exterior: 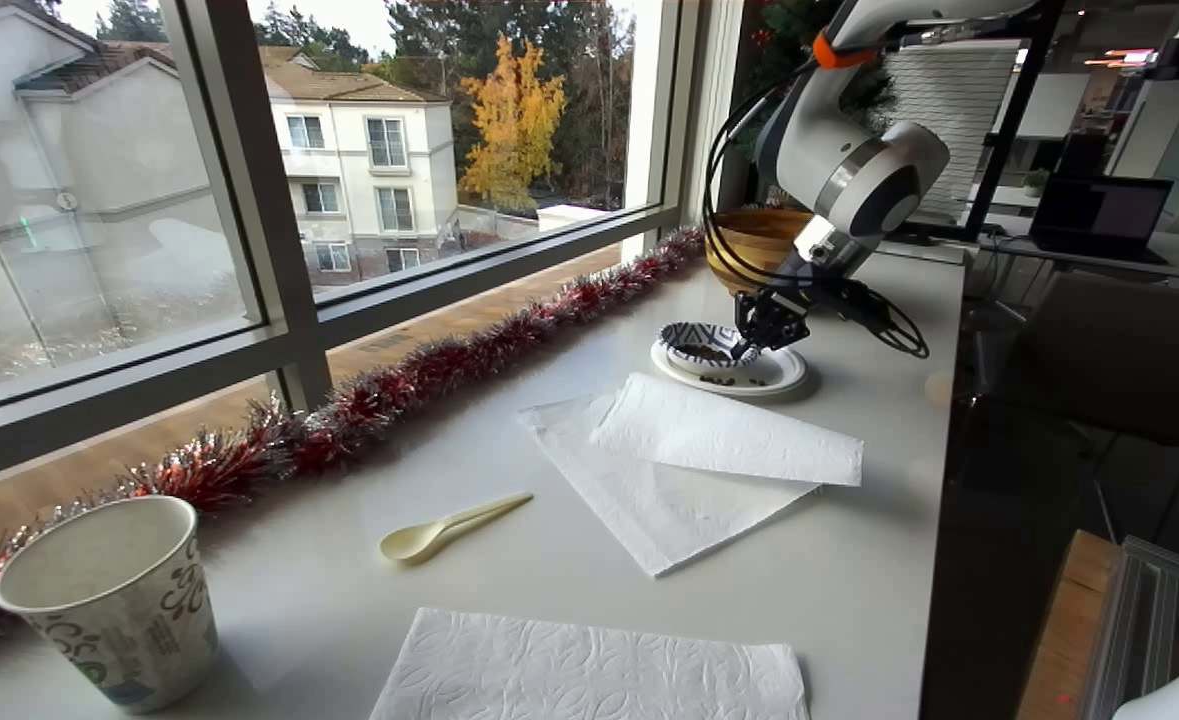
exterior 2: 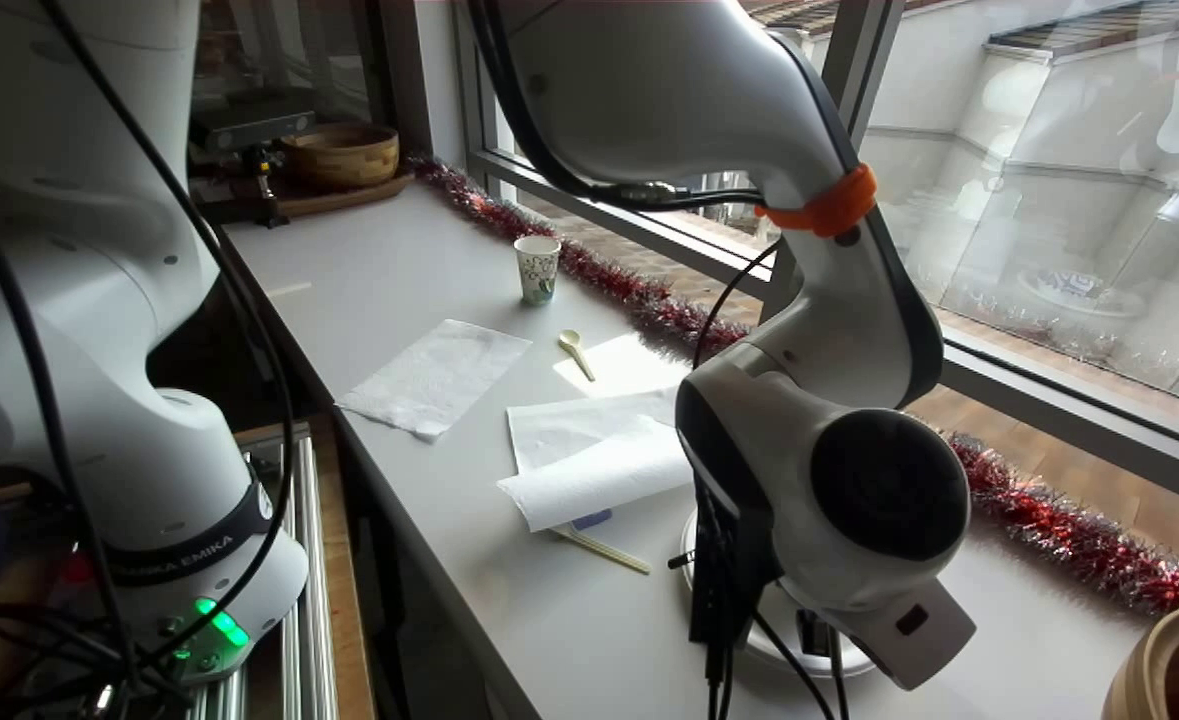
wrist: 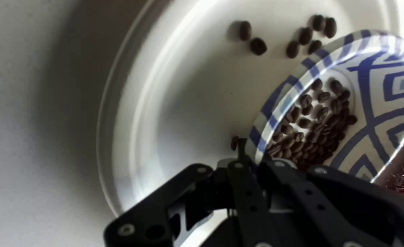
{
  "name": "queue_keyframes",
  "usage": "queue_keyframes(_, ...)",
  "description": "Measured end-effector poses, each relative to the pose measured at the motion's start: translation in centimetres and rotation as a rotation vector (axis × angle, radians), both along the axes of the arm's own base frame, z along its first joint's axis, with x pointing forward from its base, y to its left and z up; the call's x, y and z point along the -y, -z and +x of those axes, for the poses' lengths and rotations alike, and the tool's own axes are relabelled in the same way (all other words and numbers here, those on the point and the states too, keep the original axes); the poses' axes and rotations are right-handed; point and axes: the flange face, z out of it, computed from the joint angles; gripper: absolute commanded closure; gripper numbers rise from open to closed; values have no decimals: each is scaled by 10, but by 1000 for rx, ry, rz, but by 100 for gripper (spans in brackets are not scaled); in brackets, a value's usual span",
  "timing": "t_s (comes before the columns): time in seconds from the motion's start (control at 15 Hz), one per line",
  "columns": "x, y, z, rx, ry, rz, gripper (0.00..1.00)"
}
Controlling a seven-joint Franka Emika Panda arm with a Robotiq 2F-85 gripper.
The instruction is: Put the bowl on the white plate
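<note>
- Because the bowl (wrist: 373,103) holds beans (wrist: 304,122), my hand (wrist: 254,158) is closed on its rim only, I think to leave them undisturbed.
- The bowl is over the plate (wrist: 191,116); if touching, I cannot tell.

At the claw (wrist: 254,152), one patterned bowl (wrist: 363,99); beneath, one white plate (wrist: 202,113) bearing eight visible coffee beans (wrist: 245,31). Near the claw, one wooden bowl (exterior: 757,240), one yellow handle (exterior 2: 609,552), at least one napkin (exterior: 729,435); farther off, another napkin (exterior: 599,670), one spoon (exterior: 444,526), one paper cup (exterior: 114,630), another wooden bowl (exterior 2: 344,160).
</note>
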Motion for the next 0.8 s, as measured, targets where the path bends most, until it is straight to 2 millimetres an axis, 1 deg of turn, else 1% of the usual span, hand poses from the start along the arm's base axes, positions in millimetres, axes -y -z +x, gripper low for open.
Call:
queue_keyframes(0.53,13,-4,-8,-54,-17,-3,99)
queue_keyframes(0.8,21,-5,-15,-67,-11,-1,99)
